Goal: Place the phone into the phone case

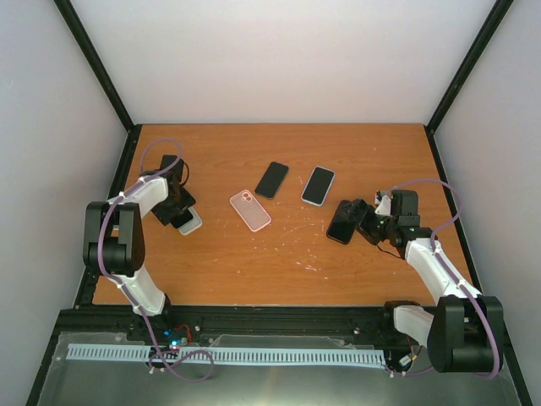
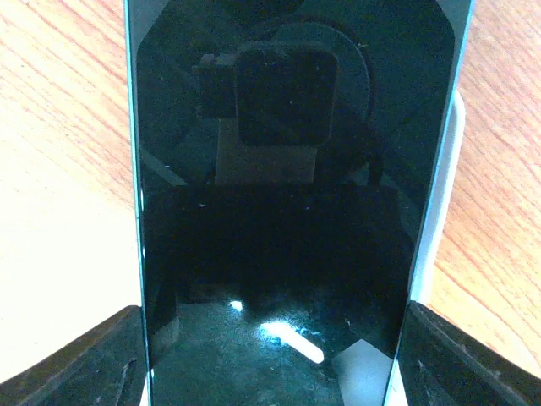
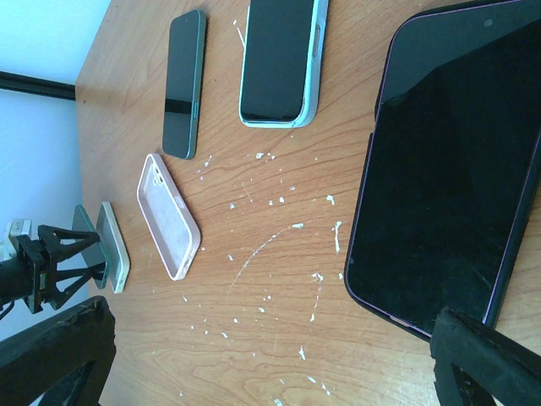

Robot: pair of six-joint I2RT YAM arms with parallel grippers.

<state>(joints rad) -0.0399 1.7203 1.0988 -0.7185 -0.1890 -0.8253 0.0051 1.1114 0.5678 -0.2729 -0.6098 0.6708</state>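
- Two claws work over a wooden desk (image 1: pixel 279 262); an empty pink case (image 1: pixel 250 210) lies open side up near its middle.
- White flecks (image 3: pixel 279 245) are scattered over the wood on the near right of the pink case.
- Right of the pink case, well apart from it, the right claw (image 1: pixel 351 213) stands released with its fingers spread wide. A dark purple-edged phone (image 3: pixel 448 169) lies flat, screen up, at its fingertips, and nothing is gripped.
- Left of the pink case, the left claw (image 1: pixel 180 213) is clenched across the width of a dark teal-edged phone (image 2: pixel 287 211), one finger on each long edge.
- A white case (image 2: pixel 446 194) shows along that phone's right edge, on the side toward the pink case. The phone does not sit inside it.
- Beyond the pink case and a little to its right lies a bare dark phone (image 1: pixel 271 179), screen up.
- Farther right, side by side with it, is a phone in a light-blue case (image 1: pixel 318 185).
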